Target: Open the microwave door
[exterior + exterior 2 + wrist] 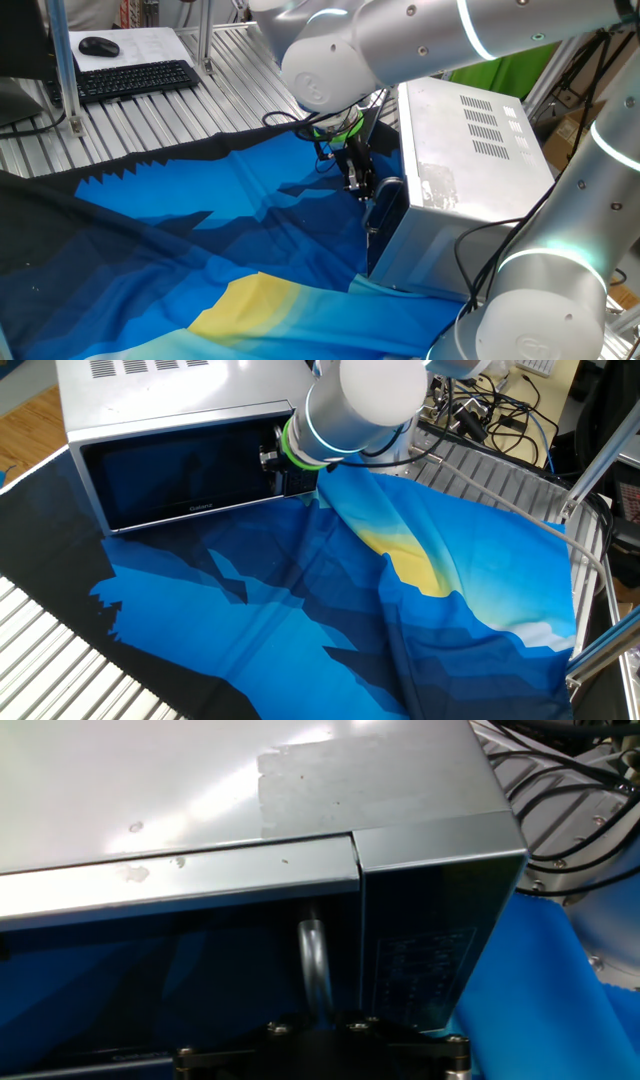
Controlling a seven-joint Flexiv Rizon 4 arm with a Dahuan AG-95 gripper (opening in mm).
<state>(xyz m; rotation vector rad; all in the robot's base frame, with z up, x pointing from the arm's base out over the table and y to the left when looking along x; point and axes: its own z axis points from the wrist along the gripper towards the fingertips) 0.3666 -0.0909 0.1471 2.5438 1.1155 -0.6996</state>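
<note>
At the microwave door point(180, 475), by its handle point(314, 965), my gripper point(358, 180) hangs; jaw state untellable.

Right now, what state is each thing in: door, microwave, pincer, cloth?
microwave door: shut, flush with the casing.
microwave: upright on the table.
handle: upright bar, just ahead of the pincer.
pincer: at the handle; open or shut cannot be told.
blue cloth: spread, wrinkled.

Tool point(358, 180) fingertips hidden; handle point(314, 970) base cut off.
</note>
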